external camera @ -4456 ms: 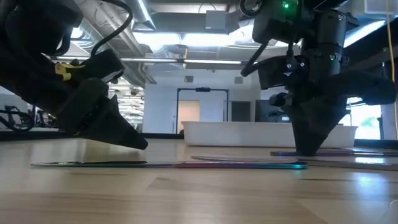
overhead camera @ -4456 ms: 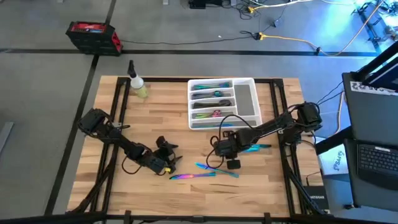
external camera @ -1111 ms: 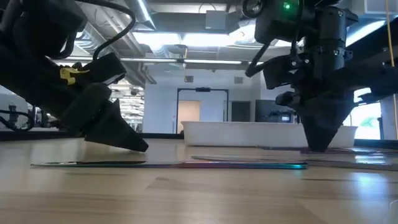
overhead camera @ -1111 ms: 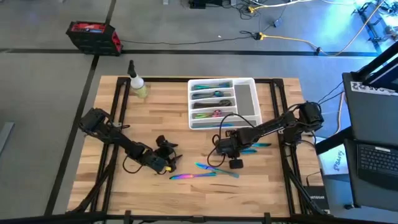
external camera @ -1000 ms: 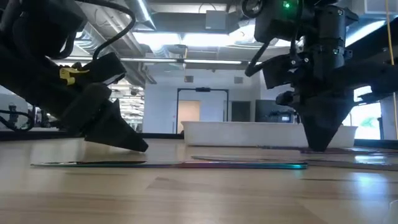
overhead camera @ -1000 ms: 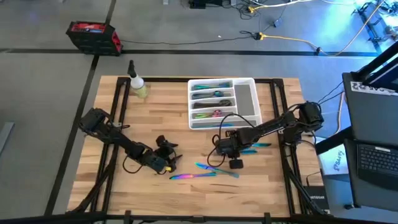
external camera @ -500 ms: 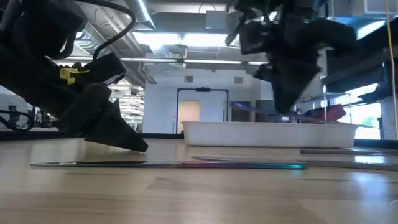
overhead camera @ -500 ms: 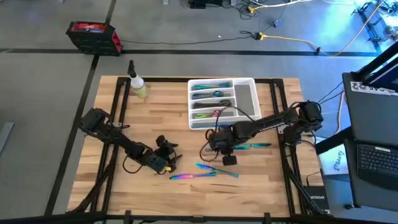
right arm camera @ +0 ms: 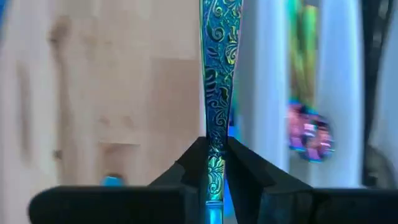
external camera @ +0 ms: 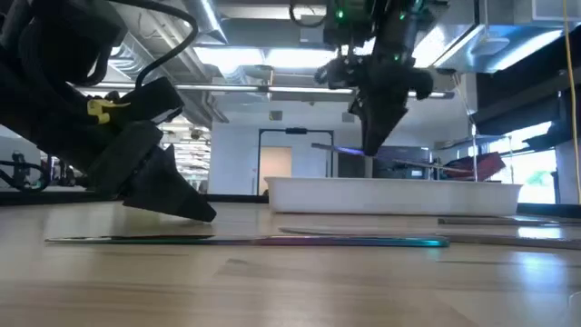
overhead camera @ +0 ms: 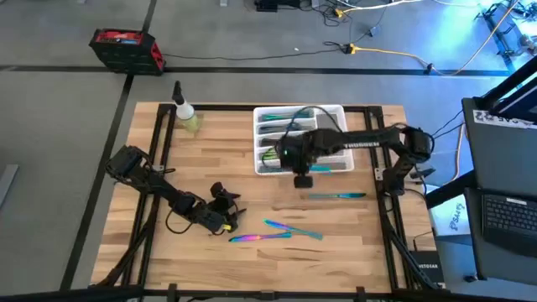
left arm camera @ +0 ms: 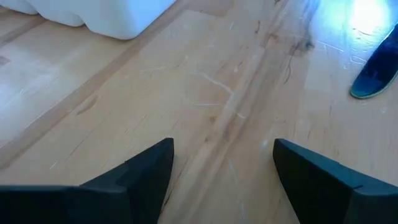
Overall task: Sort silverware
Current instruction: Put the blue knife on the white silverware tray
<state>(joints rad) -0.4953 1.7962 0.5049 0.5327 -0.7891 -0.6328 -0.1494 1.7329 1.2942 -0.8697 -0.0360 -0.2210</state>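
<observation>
Left gripper (left arm camera: 221, 171): two dark fingers (left arm camera: 146, 168) spread wide, bare wood showing between them, nothing held. Wooden tabletop (left arm camera: 205, 93): light planks, fine scratches, darker seam running between fingers toward far edge. White tray (left arm camera: 93, 12): rounded plastic wall resting on tabletop beyond fingers, contents hidden. Dark blue utensil tip (left arm camera: 376, 71): rounded end lying on tabletop at picture's edge, well apart from tray; type cannot be told. Bright bluish glare on wood beside it.

Glossy iridescent engraved metal utensil (right arm camera: 217, 74), smooth white plastic tray (overhead camera: 336, 113), pale scratched satin wood table (left arm camera: 186, 93).
</observation>
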